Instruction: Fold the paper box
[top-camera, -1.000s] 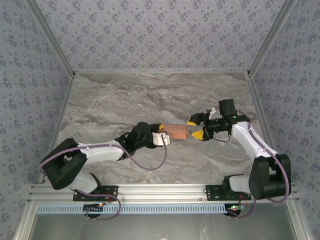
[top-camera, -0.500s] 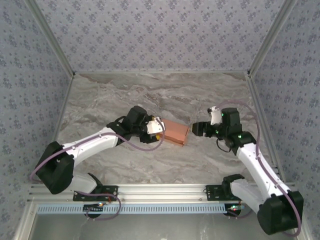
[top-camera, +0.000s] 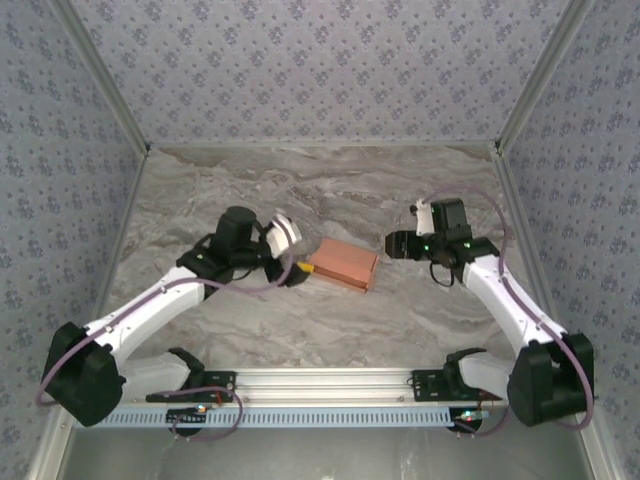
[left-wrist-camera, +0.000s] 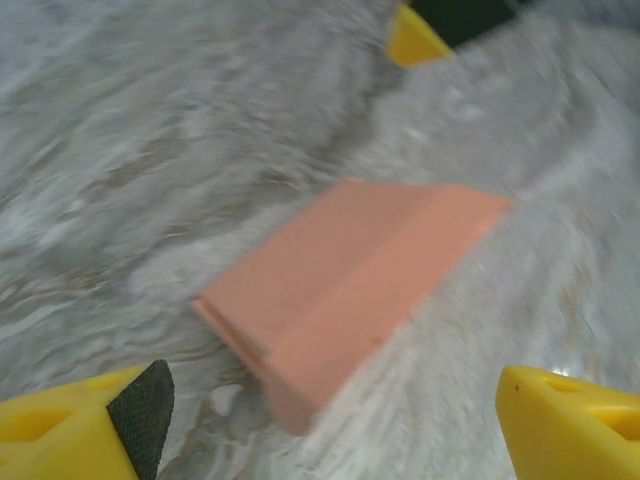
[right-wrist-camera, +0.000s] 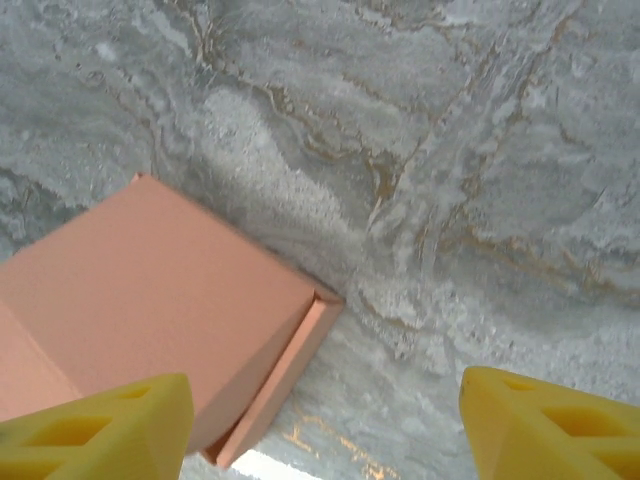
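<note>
The paper box (top-camera: 345, 265) is a small flat salmon-orange closed box lying on the marble table (top-camera: 330, 190), with neither gripper touching it. My left gripper (top-camera: 300, 270) stands open just left of it. In the left wrist view the paper box (left-wrist-camera: 350, 285) lies ahead of the left gripper (left-wrist-camera: 330, 430), between its two yellow fingers (left-wrist-camera: 575, 420). My right gripper (top-camera: 392, 245) stands open a little to the right of the box. In the right wrist view the paper box (right-wrist-camera: 150, 300) sits at the lower left, by the left finger of the right gripper (right-wrist-camera: 325, 430).
Patterned walls (top-camera: 320, 70) close the table in at the back and on both sides. An aluminium rail (top-camera: 330, 380) with the arm bases runs along the near edge. A yellow tip of the right gripper (left-wrist-camera: 415, 40) shows beyond the box in the left wrist view.
The left gripper opened, let go of the box and drew back to the left. The box dropped flat onto the table. The right gripper pulled slightly away to the right.
</note>
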